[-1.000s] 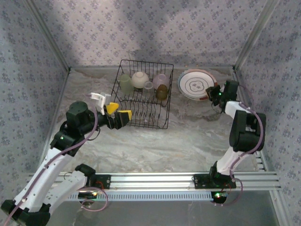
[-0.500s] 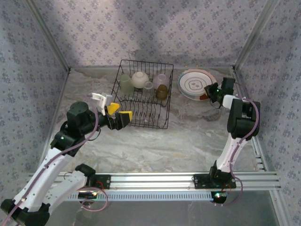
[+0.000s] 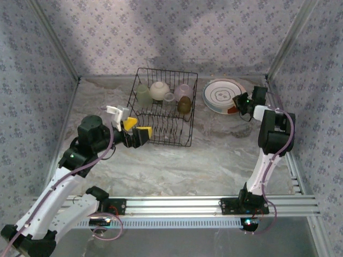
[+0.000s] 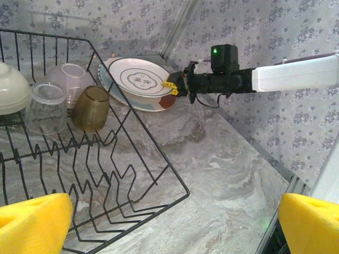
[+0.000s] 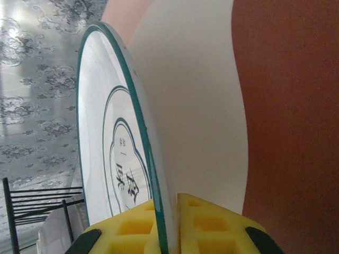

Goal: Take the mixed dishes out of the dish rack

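Going left to right: my left claw (image 3: 135, 127) hangs wide with nothing in it, right by the near-left corner of the dish rack (image 3: 161, 127). The rack sits mid-desk (image 3: 209, 158) with a greenish cup (image 3: 142, 95), a cream bowl (image 3: 159, 90), a lavender bowl (image 3: 184, 90) and an amber cup (image 3: 184, 105) lined up along its far end. Right of the rack, my right claw (image 3: 242, 101) is pinched narrow on the right-hand rim of the green-striped plate (image 3: 222, 95), which lies on top of a red-rimmed plate (image 5: 286, 132) on the desk. Looks to me like a set-down. To do it well I'd make sure the plate rests flat on the one below, open up gently, then back straight out away from the rim so nothing slides or clinks. Cups and bowls come after that.
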Available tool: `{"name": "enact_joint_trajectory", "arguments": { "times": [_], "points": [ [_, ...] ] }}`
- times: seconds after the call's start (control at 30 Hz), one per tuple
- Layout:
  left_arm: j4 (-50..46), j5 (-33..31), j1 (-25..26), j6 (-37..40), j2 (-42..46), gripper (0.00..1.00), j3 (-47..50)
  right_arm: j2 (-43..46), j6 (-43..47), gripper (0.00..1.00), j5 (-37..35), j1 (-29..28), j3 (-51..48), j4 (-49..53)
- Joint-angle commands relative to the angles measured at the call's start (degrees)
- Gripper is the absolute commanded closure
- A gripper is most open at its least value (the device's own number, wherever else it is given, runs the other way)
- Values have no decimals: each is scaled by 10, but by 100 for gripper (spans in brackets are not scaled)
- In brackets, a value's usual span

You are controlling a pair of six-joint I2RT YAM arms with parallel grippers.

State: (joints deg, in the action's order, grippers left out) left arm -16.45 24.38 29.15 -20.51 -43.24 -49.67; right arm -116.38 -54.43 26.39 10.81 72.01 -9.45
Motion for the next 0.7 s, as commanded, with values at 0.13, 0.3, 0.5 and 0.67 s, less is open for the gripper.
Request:
{"name": "enact_joint_trajectory", "arguments": {
  "times": [0.13, 0.3, 0.5, 0.67],
  "points": [
    [12, -2, 8, 14, 3, 1, -2, -14, 17, 100, 9, 4, 36, 10],
    [15, 1, 11, 17, 5, 1, -1, -24, 21, 100, 8, 5, 45, 20],
    [14, 1, 16, 21, 6, 1, 0, -31, 22, 100, 4, 5, 49, 26],
    [12, 1, 18, 21, 5, 1, -1, -33, 27, 93, 3, 6, 55, 38]
  ]
}}
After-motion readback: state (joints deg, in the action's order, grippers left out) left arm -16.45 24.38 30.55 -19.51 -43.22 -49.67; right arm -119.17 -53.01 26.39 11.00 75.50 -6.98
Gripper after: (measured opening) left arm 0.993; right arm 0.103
